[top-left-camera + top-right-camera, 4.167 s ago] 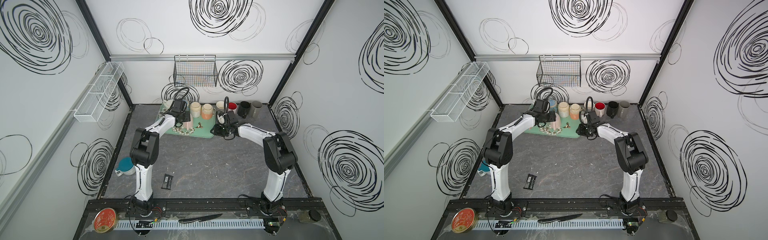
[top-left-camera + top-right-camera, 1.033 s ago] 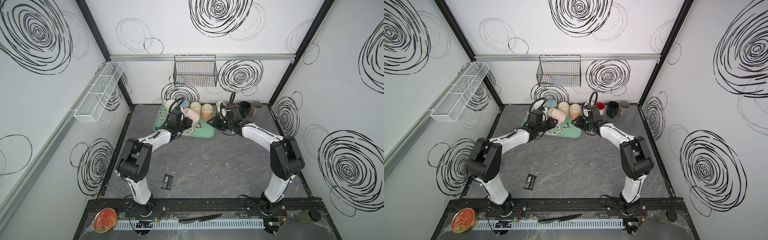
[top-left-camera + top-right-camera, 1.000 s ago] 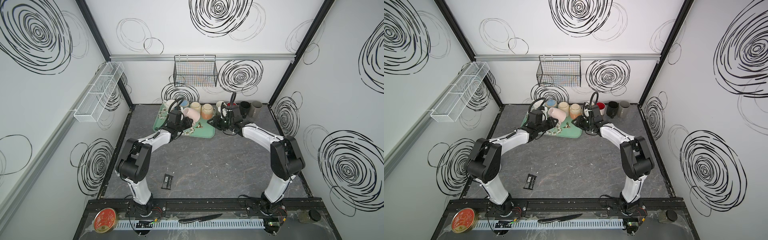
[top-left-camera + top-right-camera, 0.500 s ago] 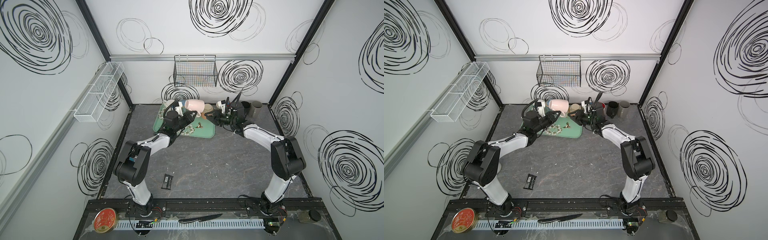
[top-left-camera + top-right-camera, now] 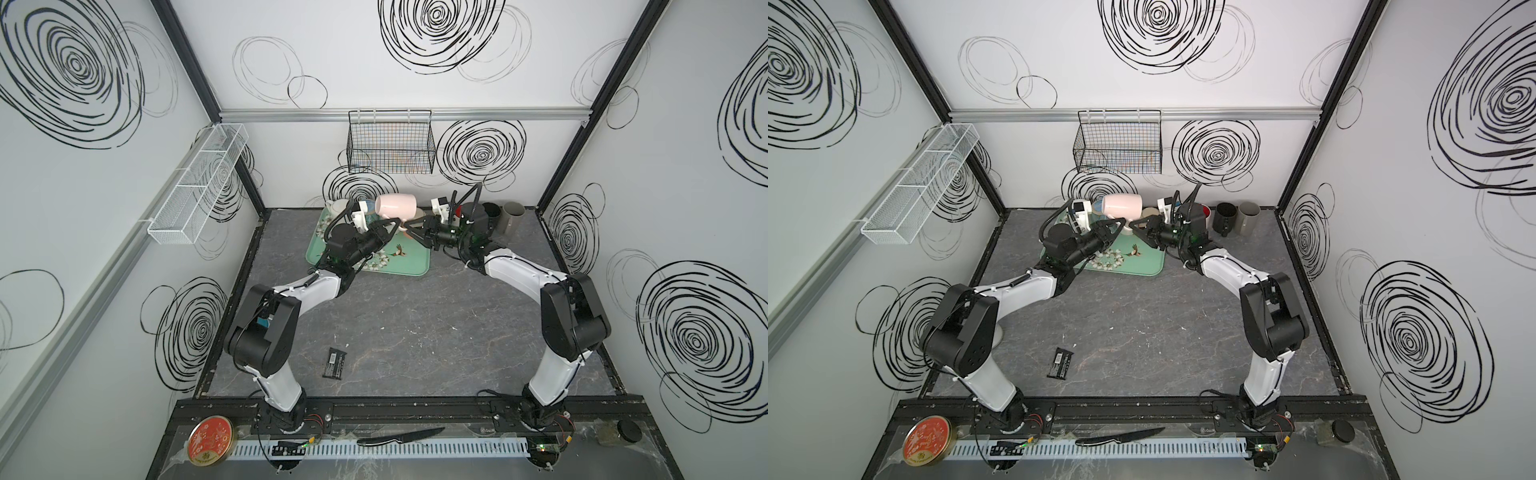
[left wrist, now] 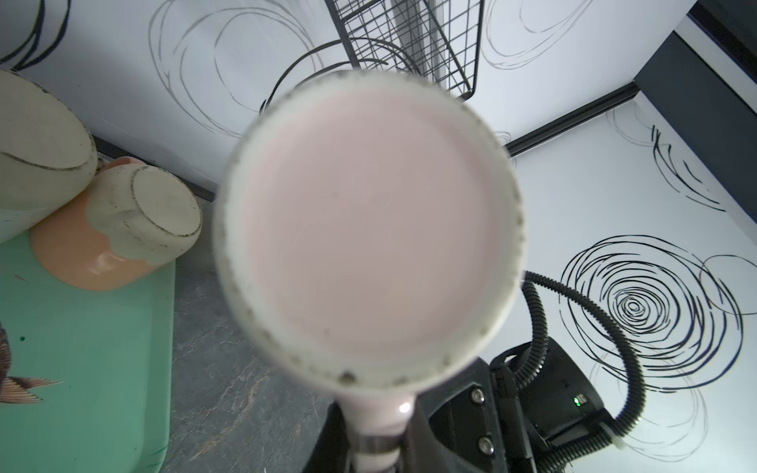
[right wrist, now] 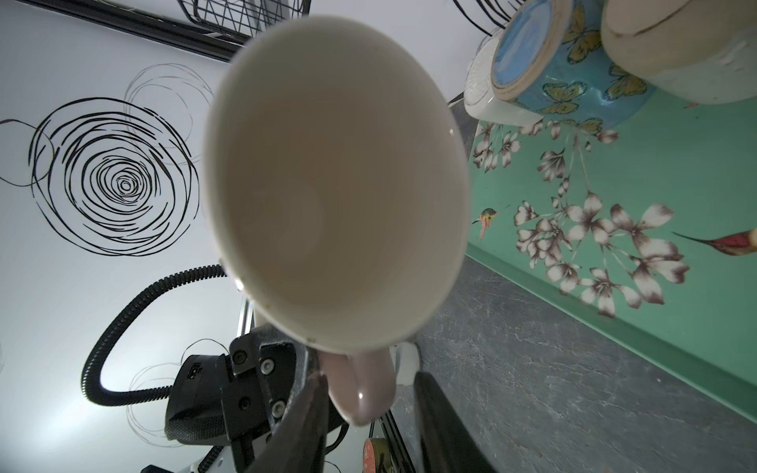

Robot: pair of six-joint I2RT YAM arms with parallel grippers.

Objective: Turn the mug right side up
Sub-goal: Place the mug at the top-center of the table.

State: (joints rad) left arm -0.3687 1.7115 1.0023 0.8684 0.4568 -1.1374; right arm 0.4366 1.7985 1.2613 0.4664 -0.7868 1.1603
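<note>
The pink mug [image 5: 395, 206] [image 5: 1122, 206] hangs on its side in the air above the back of the green tray [image 5: 399, 266], its mouth toward the right arm. My left gripper [image 5: 394, 225] [image 5: 1120, 225] is shut on the mug's handle from below. In the left wrist view the mug's base [image 6: 368, 229] fills the frame and the handle runs down into the left gripper [image 6: 377, 446]. My right gripper [image 5: 409, 229] [image 7: 370, 381] faces the mug's mouth [image 7: 336, 184]. It stands open with the handle [image 7: 360, 389] between its fingers, a gap showing on one side.
Upside-down mugs crowd the tray's back: a cream one [image 6: 37, 155], a peach one [image 6: 94, 250], a blue butterfly one [image 7: 565, 61]. A black mug [image 5: 492, 210] and a grey mug [image 5: 513, 214] stand at the back right. A wire basket [image 5: 390, 145] hangs just above. A black packet [image 5: 334, 363] lies on the floor.
The left arm has raised the pink mug off the tray and turned it onto its side in the air. The right gripper has risen and come up to the mug's handle.
</note>
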